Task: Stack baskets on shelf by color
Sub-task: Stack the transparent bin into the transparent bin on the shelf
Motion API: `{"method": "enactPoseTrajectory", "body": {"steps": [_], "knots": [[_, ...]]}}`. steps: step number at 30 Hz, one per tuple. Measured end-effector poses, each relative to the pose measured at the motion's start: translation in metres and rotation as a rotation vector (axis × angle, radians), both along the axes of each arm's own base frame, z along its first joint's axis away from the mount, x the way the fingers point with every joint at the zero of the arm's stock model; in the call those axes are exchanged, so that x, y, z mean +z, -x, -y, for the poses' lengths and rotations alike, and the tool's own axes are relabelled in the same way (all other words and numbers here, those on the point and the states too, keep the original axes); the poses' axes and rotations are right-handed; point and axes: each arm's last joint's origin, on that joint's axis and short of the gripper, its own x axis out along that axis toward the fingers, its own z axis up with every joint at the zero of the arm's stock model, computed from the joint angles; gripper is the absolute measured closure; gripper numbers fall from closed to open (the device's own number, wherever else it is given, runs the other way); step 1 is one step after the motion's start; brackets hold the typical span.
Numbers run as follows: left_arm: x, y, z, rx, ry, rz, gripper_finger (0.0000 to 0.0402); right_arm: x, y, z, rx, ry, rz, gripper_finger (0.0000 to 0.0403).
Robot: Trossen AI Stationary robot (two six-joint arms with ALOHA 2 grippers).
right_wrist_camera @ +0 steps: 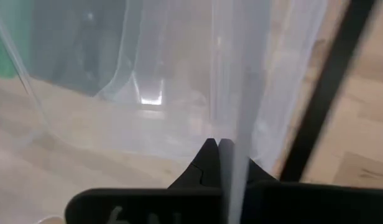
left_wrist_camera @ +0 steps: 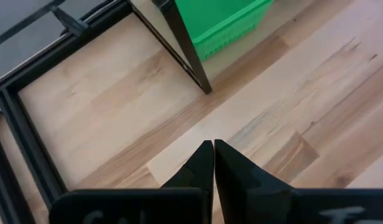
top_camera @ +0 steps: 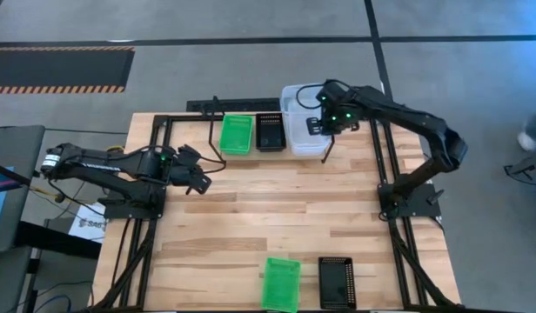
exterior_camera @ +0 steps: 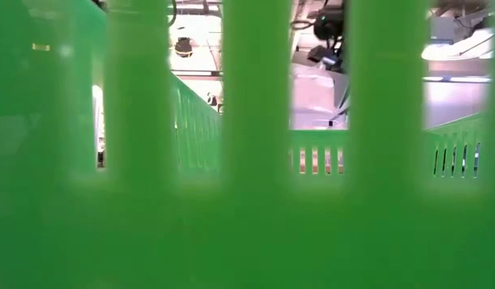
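Right gripper [top_camera: 325, 127] at upper centre-right of high view, fingers clenched on the wall of a clear basket [top_camera: 299, 130] held in the air over the shelf [top_camera: 217, 130]. On the shelf: black basket [top_camera: 270, 132], green basket [top_camera: 236, 134]. Left gripper [top_camera: 201, 181] left of centre, clenched, grasping nothing, over the table [top_camera: 277, 209]. Near bottom edge: second green basket [top_camera: 281, 283], second black basket [top_camera: 337, 283]

Three baskets [top_camera: 270, 132] side by side on shelf [top_camera: 217, 161].
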Motion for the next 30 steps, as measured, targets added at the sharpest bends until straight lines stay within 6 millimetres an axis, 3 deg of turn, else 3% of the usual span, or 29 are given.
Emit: {"method": "enactPoseTrajectory", "body": {"steps": [5, 17, 30], "knots": [[0.000, -0.001, 0.000, -0.001, 0.000, 0.005, 0.0401, -0.010, -0.007, 0.011, 0.001, -0.041, -0.030, 0.0403], [0.001, -0.001, -0.001, 0.011, -0.041, 0.009, 0.0401, 0.043, -0.001, 0.016, 0.008, -0.009, -0.125, 0.0403], [0.001, -0.001, -0.001, 0.016, -0.042, 0.013, 0.0401, 0.043, 0.003, 0.012, -0.010, -0.038, -0.176, 0.0403]]}}
